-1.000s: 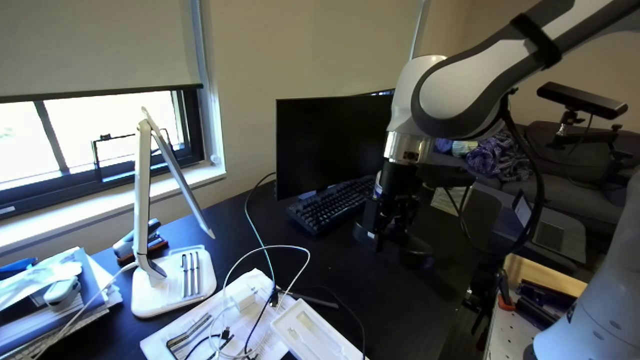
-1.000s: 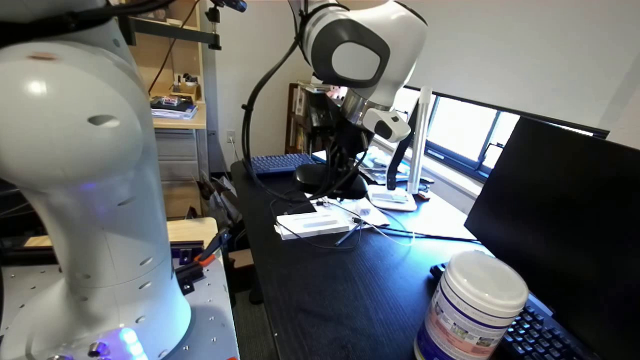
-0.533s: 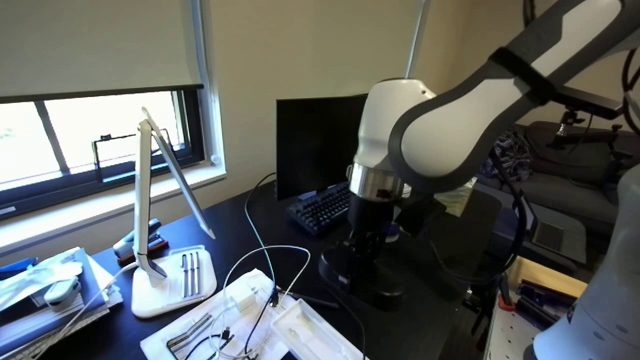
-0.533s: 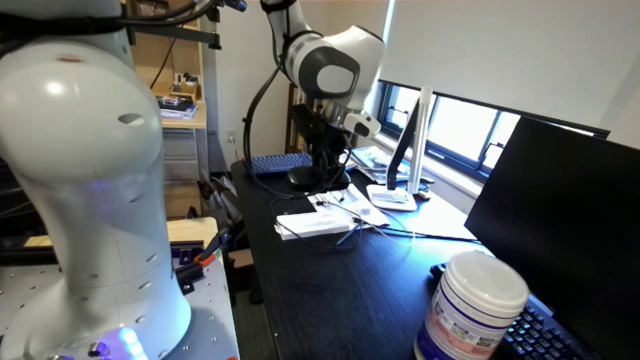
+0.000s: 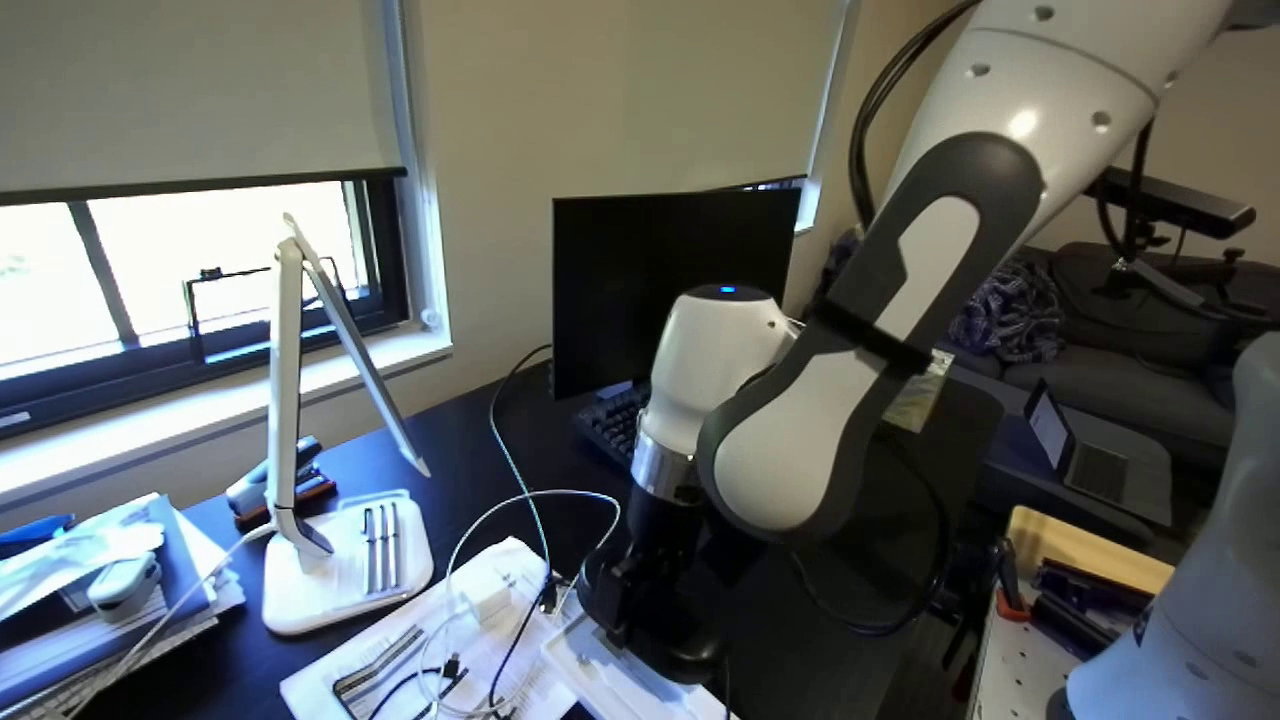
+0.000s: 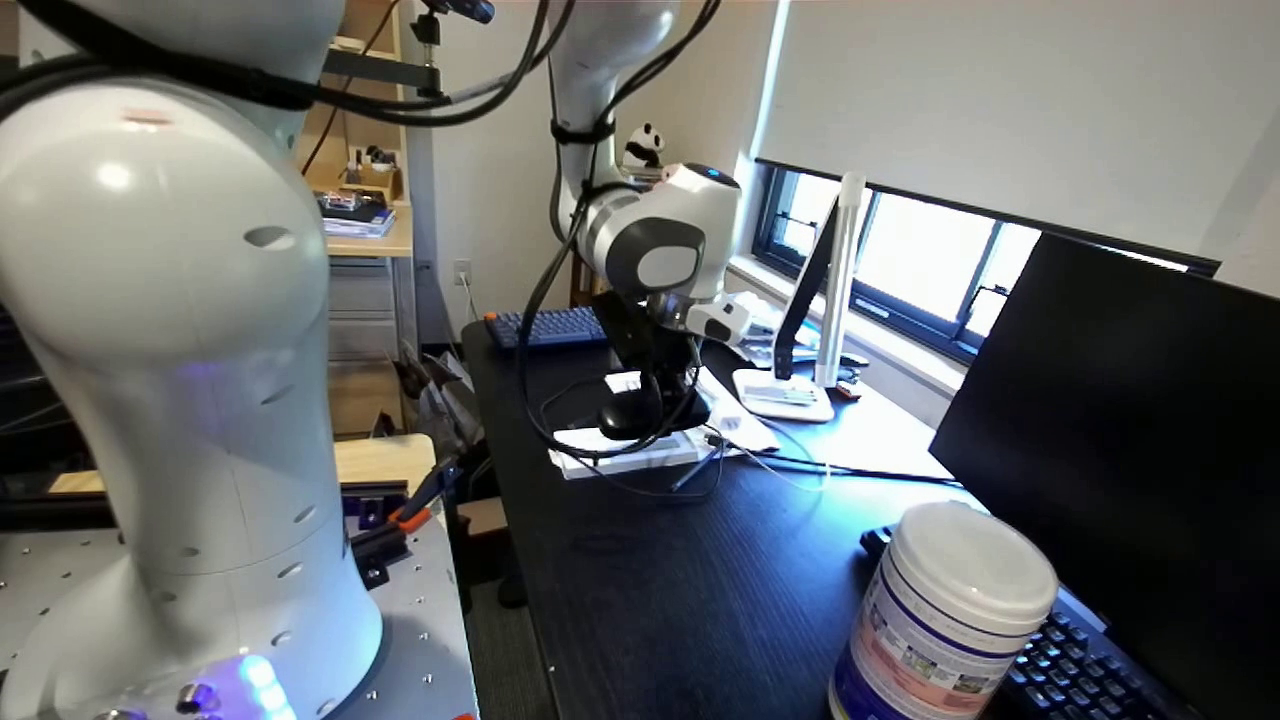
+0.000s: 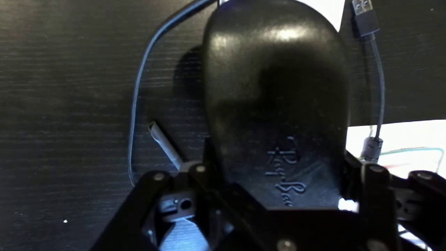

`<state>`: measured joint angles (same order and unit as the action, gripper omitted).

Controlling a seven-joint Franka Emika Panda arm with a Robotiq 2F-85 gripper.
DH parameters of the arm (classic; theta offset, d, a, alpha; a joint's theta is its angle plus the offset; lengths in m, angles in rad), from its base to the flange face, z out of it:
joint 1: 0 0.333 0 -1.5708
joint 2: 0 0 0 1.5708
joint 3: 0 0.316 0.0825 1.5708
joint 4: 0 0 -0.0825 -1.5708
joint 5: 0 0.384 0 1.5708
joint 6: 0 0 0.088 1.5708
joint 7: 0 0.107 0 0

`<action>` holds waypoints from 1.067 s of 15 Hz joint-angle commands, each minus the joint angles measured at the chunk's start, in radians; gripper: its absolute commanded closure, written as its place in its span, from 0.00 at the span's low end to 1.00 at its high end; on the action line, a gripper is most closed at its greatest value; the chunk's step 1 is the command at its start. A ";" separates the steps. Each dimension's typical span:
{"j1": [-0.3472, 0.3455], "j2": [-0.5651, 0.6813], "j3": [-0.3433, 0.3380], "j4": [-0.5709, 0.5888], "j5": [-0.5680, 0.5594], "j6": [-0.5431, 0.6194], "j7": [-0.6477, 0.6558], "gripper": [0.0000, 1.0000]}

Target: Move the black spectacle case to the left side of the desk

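The black spectacle case (image 7: 278, 69) is a plain oblong with rounded ends and embossed lettering. My gripper (image 7: 278, 170) is shut on its sides, one finger at each side, and holds it above the desk (image 7: 69, 104). In both exterior views the case (image 5: 690, 650) (image 6: 625, 415) hangs level under the gripper (image 5: 640, 590), over the edge of a white tray (image 5: 600, 670). The gap beneath it is hard to judge. The desk (image 6: 680, 600) is black and wide. The gripper covers the middle of the case.
Papers (image 5: 400, 620) and loose cables lie around the tray. A pen (image 7: 165, 144) lies on the desk. A white lamp (image 5: 283, 390) stands near the window. A monitor (image 5: 660, 290), keyboards (image 5: 610, 425) (image 6: 560, 327) and a white canister (image 6: 950, 610) also stand on the desk.
My gripper has moved with the case, left and down in an exterior view, away from the monitor to over the white tray. It stays shut on the case.
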<state>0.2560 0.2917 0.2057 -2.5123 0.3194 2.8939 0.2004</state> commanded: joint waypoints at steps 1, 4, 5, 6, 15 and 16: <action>0.024 0.130 0.005 0.078 -0.040 0.089 0.042 0.50; 0.045 0.186 0.014 0.121 -0.038 0.128 0.047 0.50; 0.056 0.197 0.014 0.131 -0.036 0.143 0.052 0.50; 0.064 0.205 0.018 0.138 -0.028 0.161 0.063 0.50; 0.133 0.166 0.024 0.092 0.019 0.221 0.224 0.50; 0.140 0.156 0.019 0.083 0.021 0.215 0.238 0.50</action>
<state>0.3801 0.4901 0.2226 -2.3825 0.3147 3.0845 0.3884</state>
